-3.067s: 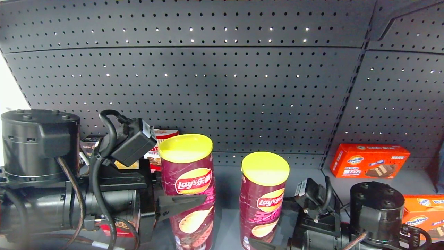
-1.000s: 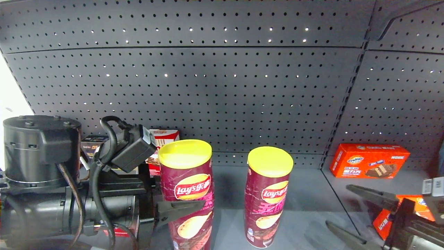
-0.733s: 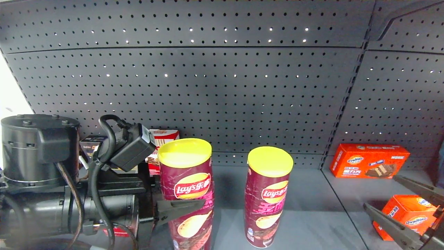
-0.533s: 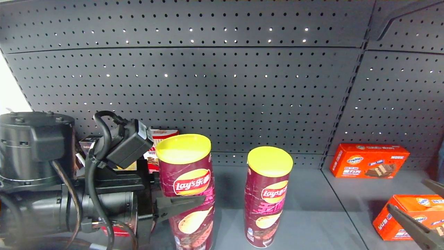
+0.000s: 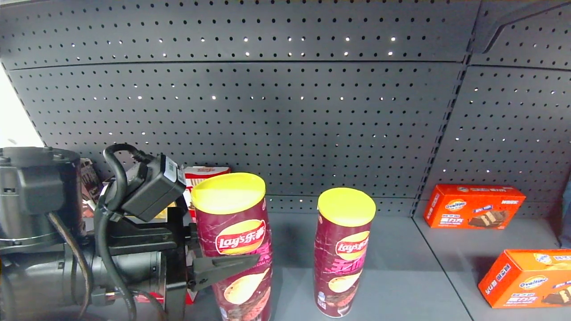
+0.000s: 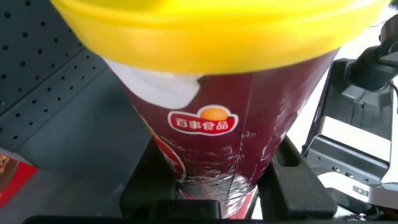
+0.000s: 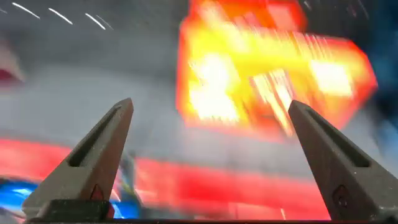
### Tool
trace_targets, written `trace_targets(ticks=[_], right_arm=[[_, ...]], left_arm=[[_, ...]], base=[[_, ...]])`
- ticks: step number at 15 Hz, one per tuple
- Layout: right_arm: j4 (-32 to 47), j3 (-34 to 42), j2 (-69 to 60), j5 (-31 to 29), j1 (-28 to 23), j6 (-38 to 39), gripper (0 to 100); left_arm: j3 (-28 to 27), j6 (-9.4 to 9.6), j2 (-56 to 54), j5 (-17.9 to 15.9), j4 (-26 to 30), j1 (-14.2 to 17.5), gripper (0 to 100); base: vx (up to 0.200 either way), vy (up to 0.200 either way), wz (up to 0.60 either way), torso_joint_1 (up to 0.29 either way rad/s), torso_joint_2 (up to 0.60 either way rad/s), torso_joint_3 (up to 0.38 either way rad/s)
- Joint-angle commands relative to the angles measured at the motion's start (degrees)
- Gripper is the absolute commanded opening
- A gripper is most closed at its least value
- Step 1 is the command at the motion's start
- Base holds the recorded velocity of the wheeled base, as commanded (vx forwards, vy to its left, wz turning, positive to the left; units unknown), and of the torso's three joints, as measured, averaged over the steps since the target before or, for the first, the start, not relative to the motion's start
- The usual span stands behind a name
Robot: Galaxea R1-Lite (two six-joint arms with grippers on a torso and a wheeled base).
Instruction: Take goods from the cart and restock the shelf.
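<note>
The grey shelf (image 5: 392, 276) carries a standing chip can (image 5: 343, 249). Left of that can, the left gripper (image 5: 236, 267) clamps a held chip can (image 5: 232, 232) around its middle. The held can leans slightly away from the standing one. Right of the standing can lie a rear orange box (image 5: 473, 206) and a front orange box (image 5: 526, 278). The right gripper (image 7: 211, 155) is spread wide before a blurred orange shape (image 7: 273, 68).
</note>
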Motion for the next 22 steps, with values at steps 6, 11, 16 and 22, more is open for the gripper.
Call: trace_targets(ticks=[6,11,16,22], right_arm=[[3.0,0.2,-7.3,-0.8,-0.7,10.0,100],[3.7,0.1,-7.3,1.4,-0.7,5.2,100],[3.6,0.1,-7.3,1.4,-0.7,5.2,100],[3.6,0.1,-7.3,1.4,-0.7,5.2,100]], left_arm=[[0.3,-0.05,-1.7,1.2,0.3,0.1,0],[-0.7,0.04,-1.1,0.8,-0.3,0.1,0],[-3.6,0.12,2.8,0.3,-1.9,5.8,0],[-15.3,0.56,18.2,-4.3,-10.9,7.1,0]], base=[[0.000,0.000,0.00,0.000,0.00,0.000],[0.000,0.000,0.00,0.000,0.00,0.000],[0.000,0.000,0.00,0.000,0.00,0.000],[0.000,0.000,0.00,0.000,0.00,0.000]])
